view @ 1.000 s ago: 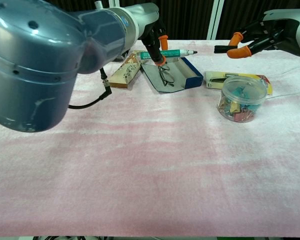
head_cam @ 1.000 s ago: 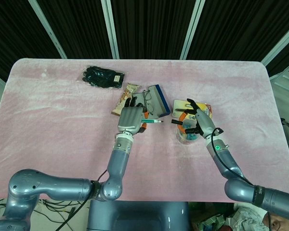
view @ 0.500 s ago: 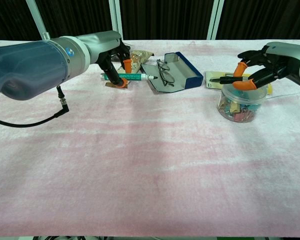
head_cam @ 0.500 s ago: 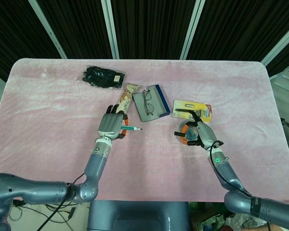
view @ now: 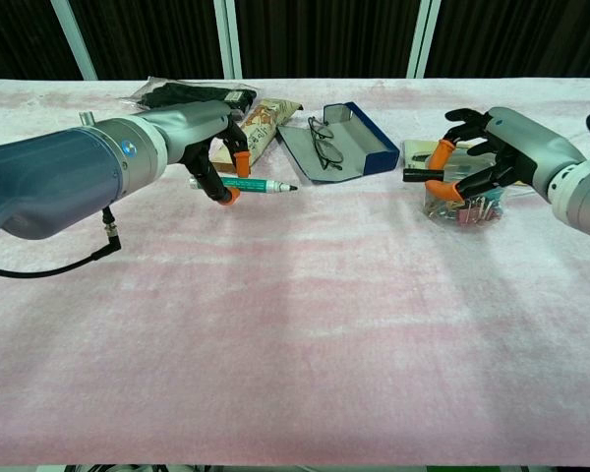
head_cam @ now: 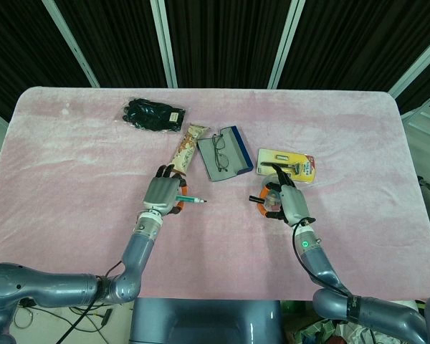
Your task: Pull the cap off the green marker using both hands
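Observation:
My left hand (head_cam: 165,194) (view: 202,147) grips the green marker (view: 254,184) (head_cam: 190,200) around its middle. The marker lies level, low over the pink cloth, and its bare dark nib points right. The small black cap (view: 415,175) (head_cam: 256,199) is off the marker, pinched between orange fingertips of my right hand (head_cam: 284,201) (view: 492,157). A wide gap separates cap and nib. The right hand hovers over the clear jar of clips (view: 462,209), hiding most of it.
An open blue glasses case with glasses (head_cam: 223,154) (view: 339,144) lies behind the marker. Beside it is a snack bar (head_cam: 185,145) (view: 263,120). A black glove pack (head_cam: 153,115) sits at the back left, and a yellow carded razor (head_cam: 294,163) behind the right hand.
Both hands have dropped and drawn back toward me. The left brought the marker down close to the cloth; the right carried the cap leftward over the clip jar.

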`<state>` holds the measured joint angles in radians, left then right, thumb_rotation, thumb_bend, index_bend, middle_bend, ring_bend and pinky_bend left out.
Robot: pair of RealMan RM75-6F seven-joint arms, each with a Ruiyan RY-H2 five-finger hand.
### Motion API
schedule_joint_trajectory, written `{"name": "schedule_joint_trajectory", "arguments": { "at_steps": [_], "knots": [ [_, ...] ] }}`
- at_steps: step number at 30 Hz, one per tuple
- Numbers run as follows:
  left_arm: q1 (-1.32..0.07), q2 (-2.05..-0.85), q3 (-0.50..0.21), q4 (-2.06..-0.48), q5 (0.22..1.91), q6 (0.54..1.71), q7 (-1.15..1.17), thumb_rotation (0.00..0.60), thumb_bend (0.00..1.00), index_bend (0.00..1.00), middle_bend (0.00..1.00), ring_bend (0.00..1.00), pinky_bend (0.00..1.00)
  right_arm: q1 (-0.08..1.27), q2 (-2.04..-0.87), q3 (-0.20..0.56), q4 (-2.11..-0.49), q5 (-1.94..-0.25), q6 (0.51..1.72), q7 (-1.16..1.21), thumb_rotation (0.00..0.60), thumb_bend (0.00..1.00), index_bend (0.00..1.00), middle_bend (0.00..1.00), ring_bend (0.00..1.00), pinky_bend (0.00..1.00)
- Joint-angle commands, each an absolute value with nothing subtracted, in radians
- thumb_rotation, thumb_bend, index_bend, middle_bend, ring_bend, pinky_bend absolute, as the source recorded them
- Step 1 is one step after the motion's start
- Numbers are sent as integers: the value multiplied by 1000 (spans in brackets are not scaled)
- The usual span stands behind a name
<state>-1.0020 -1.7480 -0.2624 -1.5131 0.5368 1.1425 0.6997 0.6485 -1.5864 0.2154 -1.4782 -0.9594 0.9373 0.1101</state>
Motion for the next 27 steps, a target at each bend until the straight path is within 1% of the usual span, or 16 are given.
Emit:
{"name": "schedule_joint_trajectory", "arguments": {
  "at_steps": [1,2,3,5,7,10,11,14,16,19,21,23,26,27],
  "knots": [
    [-1001,-1759,-258,-1495,544,1141,700,600,479,571,290,0,0,649,-1588,217,-1481,-974,947,94,600,372,729,0,5,159],
    [-1000,-1761,-258,-1492,545,1140,701,600,450,535,283,0,0,650,-1586,216,-1481,-974,948,86,600,356,709,0,2,159],
    [-1000,-1762,-257,-1489,546,1139,702,600,388,471,273,0,0,650,-1584,216,-1484,-973,946,80,600,327,662,0,0,159],
    [-1001,-1758,-252,-1485,545,1132,717,600,236,347,252,0,0,651,-1569,218,-1503,-955,927,67,600,263,559,0,0,159],
    [-1003,-1751,-253,-1491,540,1125,729,600,145,268,235,0,0,653,-1553,221,-1522,-936,909,59,600,185,433,0,0,159],
    [-1002,-1744,-265,-1503,544,1121,721,600,81,188,209,0,0,656,-1537,219,-1540,-920,891,42,600,112,293,0,0,159],
    [-1002,-1743,-270,-1506,549,1122,717,600,65,171,198,0,0,657,-1532,218,-1545,-915,887,35,600,100,264,0,0,159],
    [-1001,-1738,-281,-1517,558,1125,706,600,48,150,182,0,0,657,-1519,224,-1564,-904,884,30,600,68,170,0,0,159],
    [-1000,-1730,-288,-1530,559,1126,704,600,47,147,178,0,0,655,-1509,234,-1577,-899,889,33,600,60,147,0,0,159],
    [-997,-1718,-300,-1549,561,1128,694,600,48,145,175,0,0,651,-1493,248,-1591,-897,896,40,600,60,143,0,0,159],
    [-992,-1697,-312,-1576,569,1126,681,600,48,145,172,0,0,644,-1460,270,-1613,-900,906,57,600,60,140,0,0,159],
    [-983,-1660,-317,-1613,587,1116,664,600,48,145,168,0,0,628,-1401,294,-1645,-914,915,86,600,60,136,0,0,159],
    [-972,-1606,-318,-1661,613,1102,652,600,48,142,168,0,0,607,-1332,311,-1665,-929,923,106,600,60,135,0,1,159],
    [-965,-1571,-315,-1686,635,1090,643,600,47,140,168,0,0,593,-1289,318,-1679,-935,924,120,600,60,135,0,5,159]
  ]
}}
